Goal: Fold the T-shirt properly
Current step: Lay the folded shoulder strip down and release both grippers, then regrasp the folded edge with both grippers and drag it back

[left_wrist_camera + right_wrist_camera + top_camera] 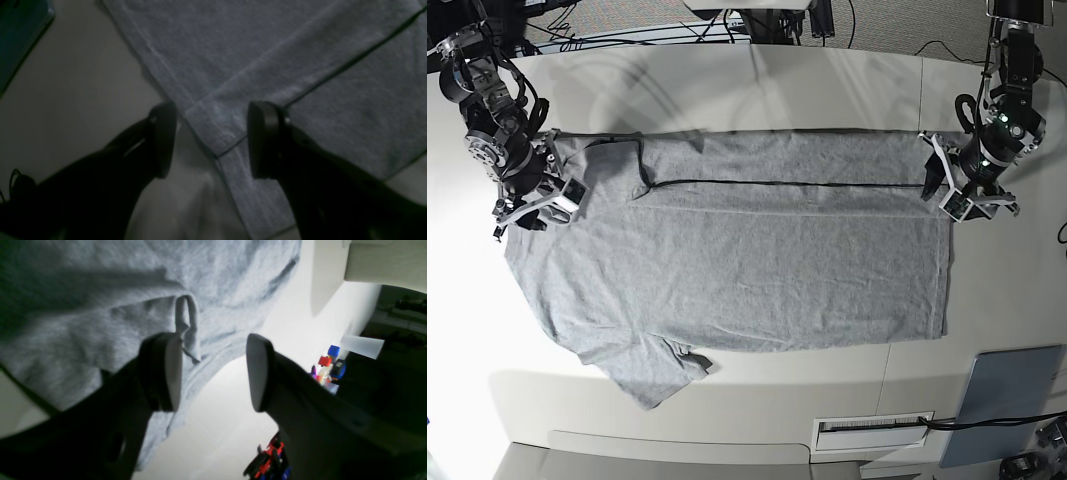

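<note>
1. We are seeing the T-shirt [747,260] lying spread across the white table [757,80] in the base view, with its far long edge folded over onto the body and one sleeve [662,375] sticking out at the near side.
2. We are holding our left gripper [211,140] partly open over the folded corner of the shirt's hem [217,123]; its jaws are straddling the cloth and gripping nothing.
3. We are keeping our right gripper [213,373] partly open too, one finger [166,370] lying against a raised pleat of grey fabric [186,323], with nothing clamped.
4. We are noting a blue-grey panel [1012,395] resting well apart from the shirt.
</note>
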